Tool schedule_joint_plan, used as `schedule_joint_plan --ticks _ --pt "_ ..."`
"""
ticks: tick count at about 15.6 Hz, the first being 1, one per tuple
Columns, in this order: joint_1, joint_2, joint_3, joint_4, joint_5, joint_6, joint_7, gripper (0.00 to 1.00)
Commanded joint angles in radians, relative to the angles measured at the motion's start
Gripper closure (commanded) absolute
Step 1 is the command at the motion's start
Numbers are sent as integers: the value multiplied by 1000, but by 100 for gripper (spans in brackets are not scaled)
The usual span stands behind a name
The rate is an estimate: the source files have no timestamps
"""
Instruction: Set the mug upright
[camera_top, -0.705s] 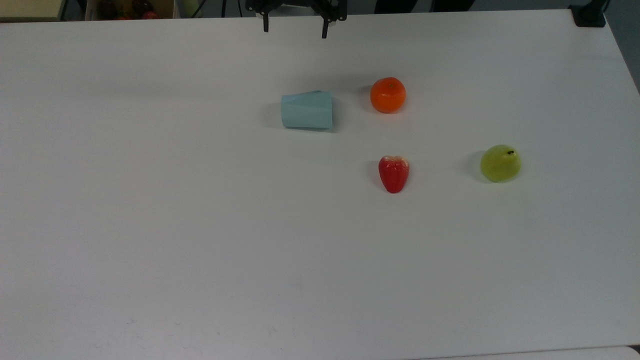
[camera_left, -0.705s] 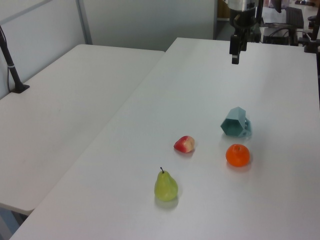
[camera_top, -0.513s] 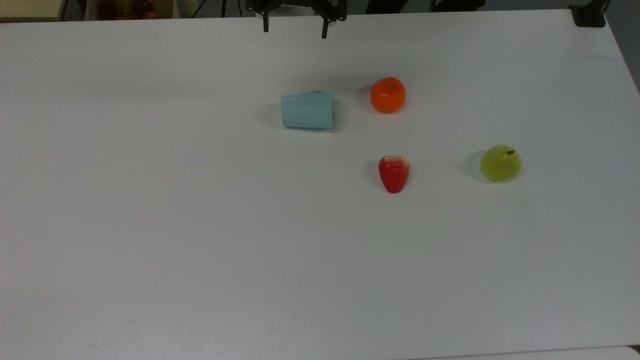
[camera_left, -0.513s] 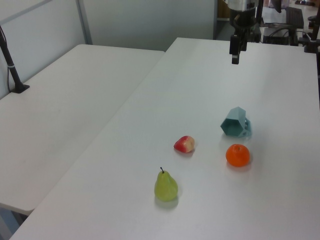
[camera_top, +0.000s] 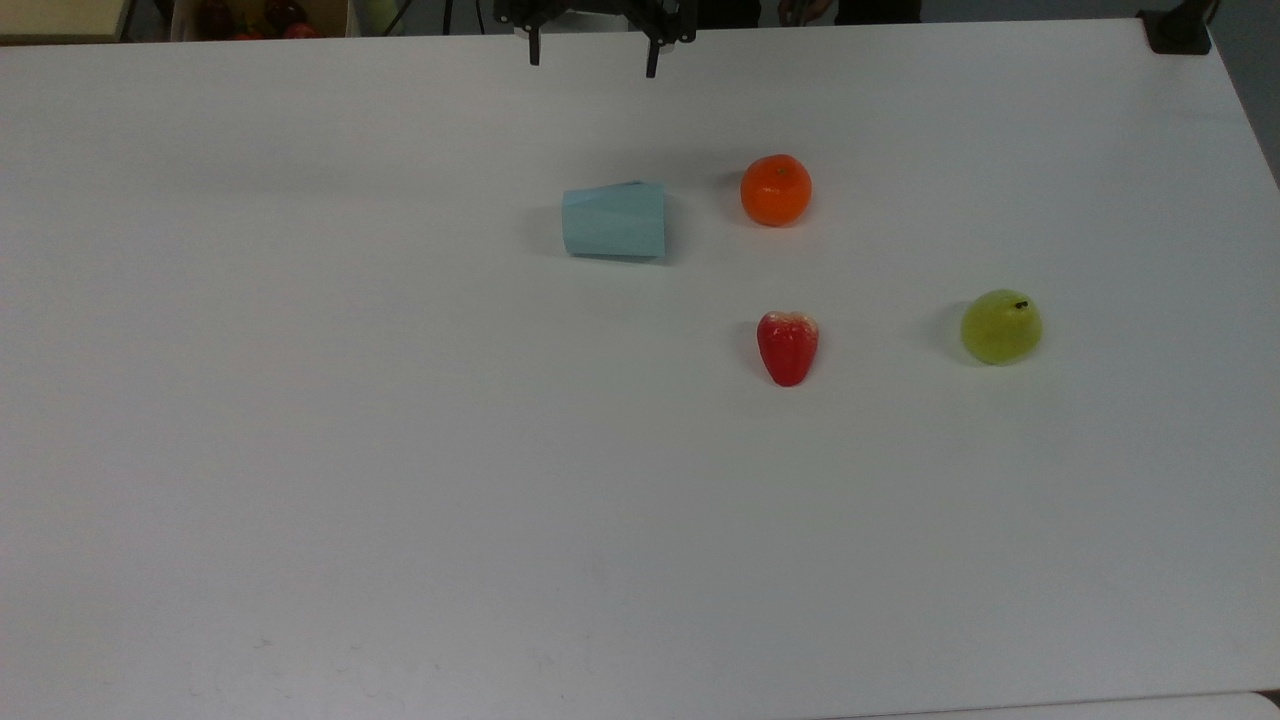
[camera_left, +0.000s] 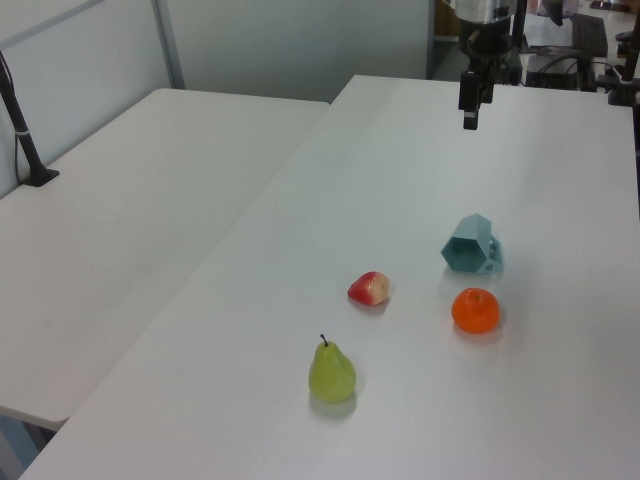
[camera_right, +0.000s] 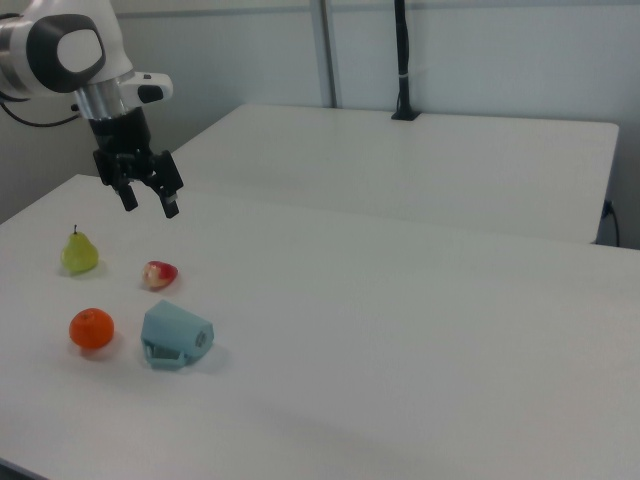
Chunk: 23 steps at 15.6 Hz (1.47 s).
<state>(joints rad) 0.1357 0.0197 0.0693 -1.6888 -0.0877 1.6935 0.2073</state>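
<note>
Nothing has moved in the last moments: your gripper (camera_right: 148, 199) still hangs above the table (camera_top: 400, 450) with jaws spread and empty, well apart from the mug (camera_top: 614, 220) lying on its side beside the orange (camera_top: 776, 190), so the approach hasn't begun.

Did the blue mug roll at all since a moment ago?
No. The mug lies on its side in the same spot beside the orange in the top view.
</note>
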Motion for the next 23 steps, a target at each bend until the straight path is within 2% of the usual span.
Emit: schedule_joint_plan --ticks 1,5,7,10,13,21,23 --pt "50 -6 -3 -9 -49 -5 15 0" --pt "126 12 -2 -14 -183 -78 18 0" --pt "148 19 15 -20 -225 -101 40 0" --pt "168 52 56 -28 -300 -144 125 0" --pt "194 86 105 -74 -400 -158 237 0" --pt "283 258 109 -97 -611 -158 546 0" --pt "289 293 109 -97 -641 -153 595 0"
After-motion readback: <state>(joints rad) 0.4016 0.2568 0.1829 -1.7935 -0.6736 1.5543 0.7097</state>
